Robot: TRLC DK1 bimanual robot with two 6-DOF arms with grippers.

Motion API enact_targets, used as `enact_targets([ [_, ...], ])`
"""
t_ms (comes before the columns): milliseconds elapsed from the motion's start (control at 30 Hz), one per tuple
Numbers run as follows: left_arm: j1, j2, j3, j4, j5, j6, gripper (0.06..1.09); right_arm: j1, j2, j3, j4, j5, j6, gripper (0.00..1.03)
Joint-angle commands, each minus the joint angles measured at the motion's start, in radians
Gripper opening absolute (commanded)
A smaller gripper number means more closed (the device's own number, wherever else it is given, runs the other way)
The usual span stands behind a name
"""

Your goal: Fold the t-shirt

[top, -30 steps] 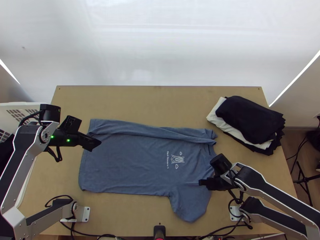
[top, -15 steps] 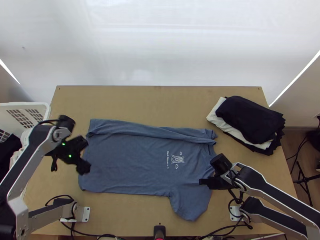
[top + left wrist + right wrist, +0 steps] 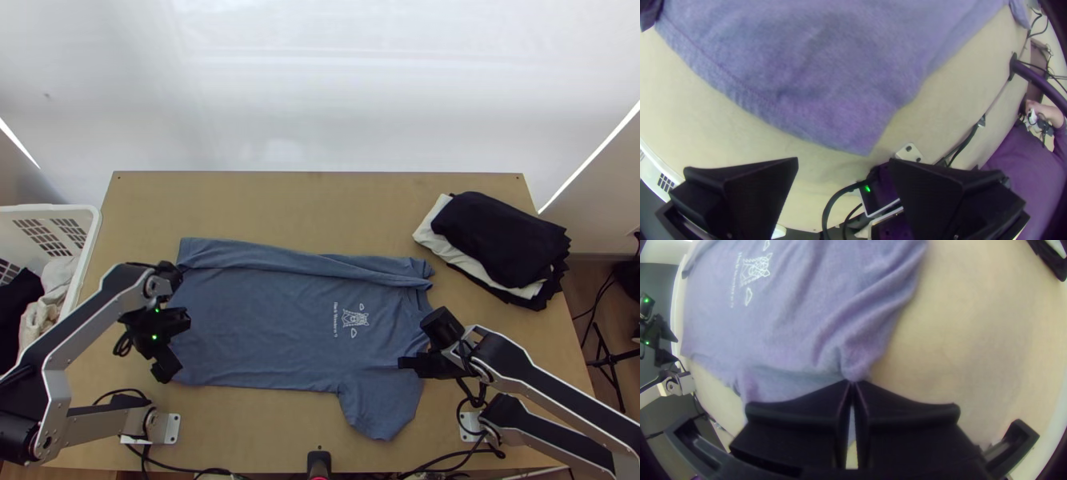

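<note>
Right gripper (image 3: 852,382) pinches t-shirt (image 3: 264,320) at near shoulder (image 3: 859,362), left gripper (image 3: 843,161) open beside near-left hem corner (image 3: 861,140), likely for a matched fold

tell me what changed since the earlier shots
The left black claw moved toward the table's near edge, to the blue fabric t-shirt's near left corner, still open. No visible grab or release. The right black claw still pinches the shoulder; shirt and black-and-white cloth pile look about the same.

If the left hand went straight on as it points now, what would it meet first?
Probably the blue T-shirt, at the hem corner just ahead of the open left hand. Height is unclear, so it might touch the table beside that corner first.
</note>
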State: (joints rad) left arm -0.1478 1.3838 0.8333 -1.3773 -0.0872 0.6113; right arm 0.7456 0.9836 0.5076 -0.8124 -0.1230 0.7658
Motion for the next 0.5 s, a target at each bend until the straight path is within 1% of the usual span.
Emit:
enact_targets([
  [0,-0.096,-0.009,-0.092,0.081,-0.008,-0.028,1.04,0.0,0.0,-0.001,0.001,0.0,0.0,0.03],
  [200,-0.125,-0.045,-0.106,0.164,-0.002,-0.056,1.04,0.0,0.003,-0.001,0.002,0.0,0.0,0.03],
  [467,-0.124,-0.051,-0.135,0.205,0.004,-0.051,1.03,0.0,0.004,0.0,0.002,-0.001,-0.002,0.03],
])
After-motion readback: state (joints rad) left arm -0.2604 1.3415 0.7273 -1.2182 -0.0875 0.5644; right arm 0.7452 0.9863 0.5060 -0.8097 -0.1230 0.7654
